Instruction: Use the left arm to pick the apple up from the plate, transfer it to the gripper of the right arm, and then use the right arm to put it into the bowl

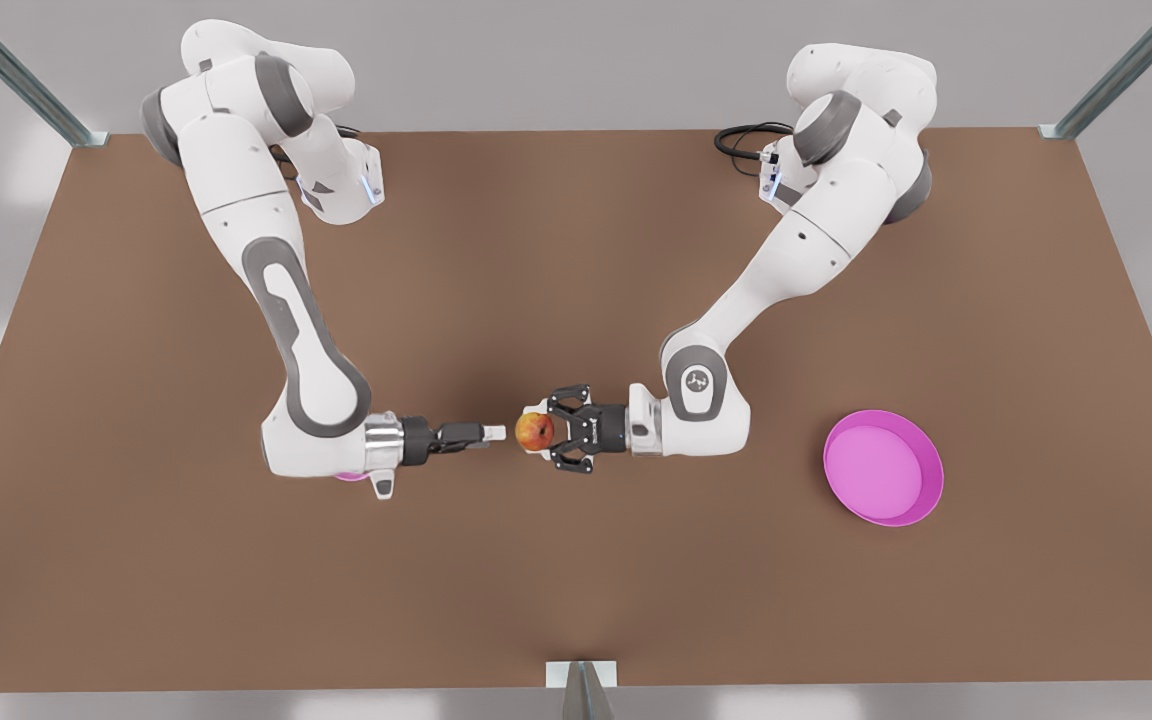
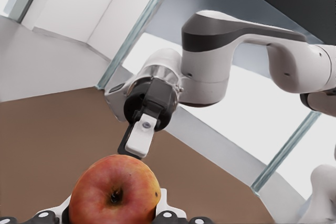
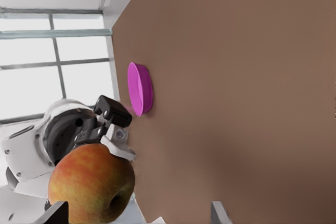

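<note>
Where the apple (image 1: 534, 431) is: gripped by the left claw (image 1: 539, 432), held up off the table (image 1: 576, 600).
Right claw (image 1: 496, 432): fingers spread apart, seen from its own wrist; parked just beside the apple.
Plate (image 1: 881, 468): sat at the front view's right.

A plain brown table (image 1: 576, 590) fills the scene, its far corners meeting slanted metal frame posts (image 1: 16, 75) at the front view's left and right. A short metal bracket (image 1: 582, 678) sits at the middle of the near edge. A black cable (image 1: 741, 140) loops on the table's far right part.
</note>
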